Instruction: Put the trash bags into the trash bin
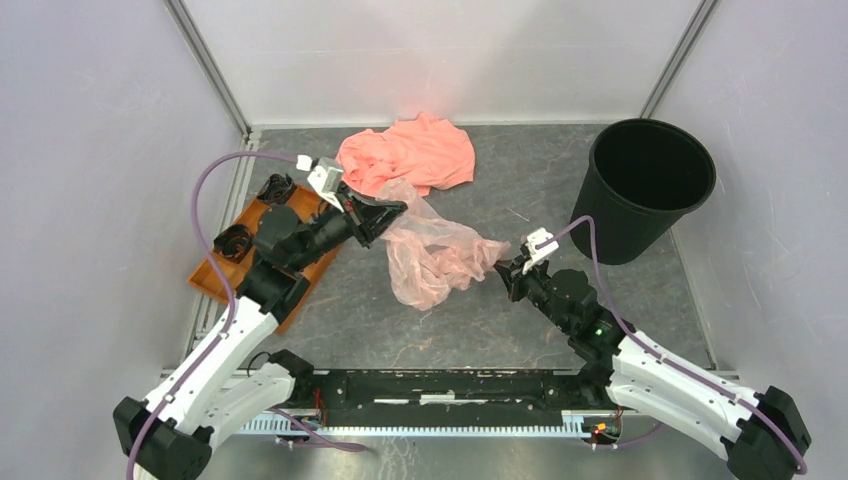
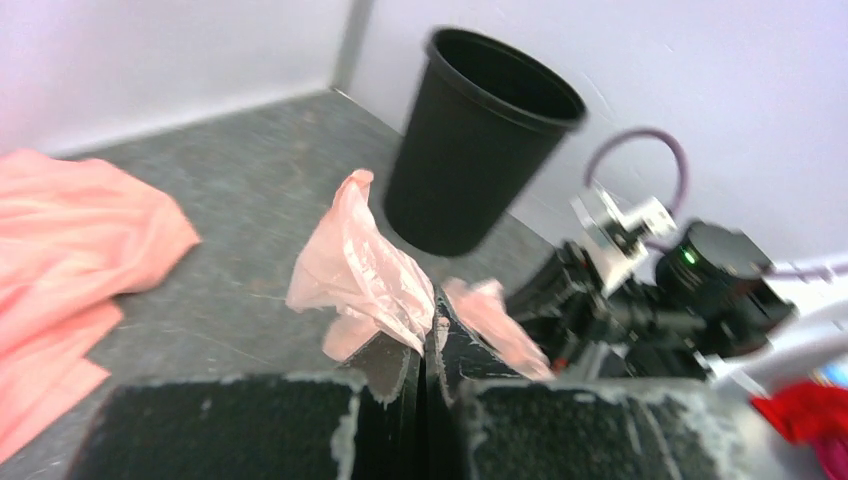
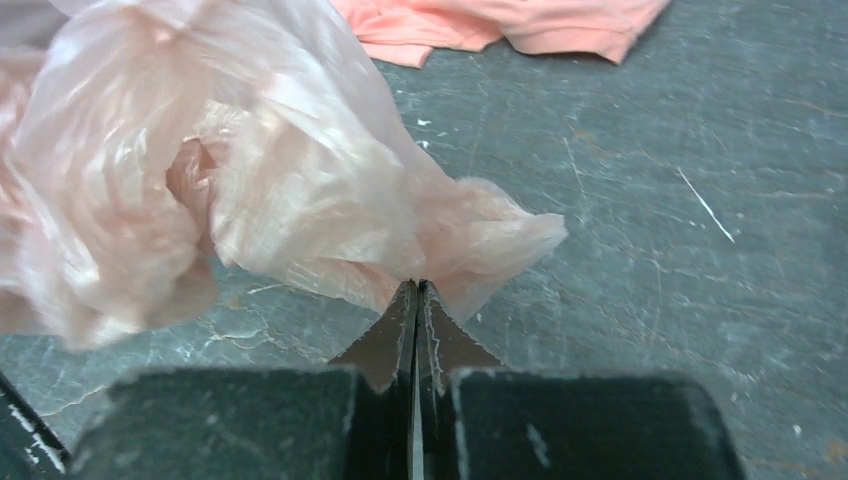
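The thin pale pink trash bag point(image 1: 432, 255) is stretched above the middle of the grey table between my two grippers. My left gripper point(image 1: 398, 212) is shut on the bag's upper left edge; in the left wrist view the film point(image 2: 365, 270) bunches out from its closed tips point(image 2: 432, 335). My right gripper point(image 1: 507, 265) is shut on the bag's right end; in the right wrist view the crumpled film point(image 3: 250, 180) fans out from the closed tips point(image 3: 416, 290). The round black trash bin point(image 1: 645, 185) stands upright at the back right, also seen in the left wrist view point(image 2: 475, 145).
A salmon-orange cloth point(image 1: 410, 152) lies at the back centre, just behind the bag; it also shows in the left wrist view point(image 2: 70, 260) and the right wrist view point(image 3: 500, 25). An orange tray point(image 1: 225, 285) with black rolls sits at the left under my left arm. White walls enclose the table.
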You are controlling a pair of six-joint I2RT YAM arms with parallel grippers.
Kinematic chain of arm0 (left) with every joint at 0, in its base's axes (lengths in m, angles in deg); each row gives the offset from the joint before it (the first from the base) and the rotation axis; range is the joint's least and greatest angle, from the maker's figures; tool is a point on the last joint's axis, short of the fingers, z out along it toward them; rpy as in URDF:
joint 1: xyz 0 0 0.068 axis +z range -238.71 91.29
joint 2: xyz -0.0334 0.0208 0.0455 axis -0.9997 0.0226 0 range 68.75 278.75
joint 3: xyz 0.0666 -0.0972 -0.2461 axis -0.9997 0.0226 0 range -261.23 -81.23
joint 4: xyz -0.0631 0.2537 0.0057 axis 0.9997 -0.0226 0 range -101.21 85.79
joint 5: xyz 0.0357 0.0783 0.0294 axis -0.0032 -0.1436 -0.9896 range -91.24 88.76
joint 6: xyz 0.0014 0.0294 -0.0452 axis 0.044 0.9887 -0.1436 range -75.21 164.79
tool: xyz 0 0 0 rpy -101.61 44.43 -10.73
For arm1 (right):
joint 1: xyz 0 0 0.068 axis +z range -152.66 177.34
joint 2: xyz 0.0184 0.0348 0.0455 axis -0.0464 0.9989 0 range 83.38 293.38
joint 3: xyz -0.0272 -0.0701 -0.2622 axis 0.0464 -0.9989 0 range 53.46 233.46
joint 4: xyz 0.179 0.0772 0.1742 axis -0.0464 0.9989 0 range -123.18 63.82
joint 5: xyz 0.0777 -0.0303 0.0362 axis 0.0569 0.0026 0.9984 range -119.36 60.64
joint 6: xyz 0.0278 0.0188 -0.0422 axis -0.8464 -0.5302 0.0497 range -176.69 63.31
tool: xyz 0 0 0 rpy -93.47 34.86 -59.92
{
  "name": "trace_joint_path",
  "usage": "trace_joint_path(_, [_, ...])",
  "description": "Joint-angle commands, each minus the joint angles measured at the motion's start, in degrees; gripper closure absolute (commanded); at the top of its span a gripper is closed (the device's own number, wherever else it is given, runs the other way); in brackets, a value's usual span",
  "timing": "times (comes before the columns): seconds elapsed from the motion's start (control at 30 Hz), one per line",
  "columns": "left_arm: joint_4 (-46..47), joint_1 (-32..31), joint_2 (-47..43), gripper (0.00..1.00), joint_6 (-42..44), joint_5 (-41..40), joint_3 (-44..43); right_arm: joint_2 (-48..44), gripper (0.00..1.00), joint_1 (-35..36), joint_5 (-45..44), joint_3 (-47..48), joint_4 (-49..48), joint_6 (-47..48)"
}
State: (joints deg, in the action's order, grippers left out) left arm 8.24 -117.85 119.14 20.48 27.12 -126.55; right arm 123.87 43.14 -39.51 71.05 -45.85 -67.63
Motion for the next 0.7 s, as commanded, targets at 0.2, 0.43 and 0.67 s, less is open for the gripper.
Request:
trace_joint_path(0.2, [-11.50,0.79,3.60,0.98,4.80,-24.71,-2.67,-3.63,1.00,0.15,-4.14,0.87,6.95,-0.59])
trace_joint_path(0.43, [-24.13,1.99,11.18,0.93,3.40,-39.18,-8.63,-7.23,1.00,0.12,-6.45,-0.12,8.84,-1.06])
trace_joint_path(0.67, [-26.62,3.30,15.18,0.34,4.01,-33.99,-10.82,-5.66,1.00,0.18,-0.19,0.57,7.93,-1.13])
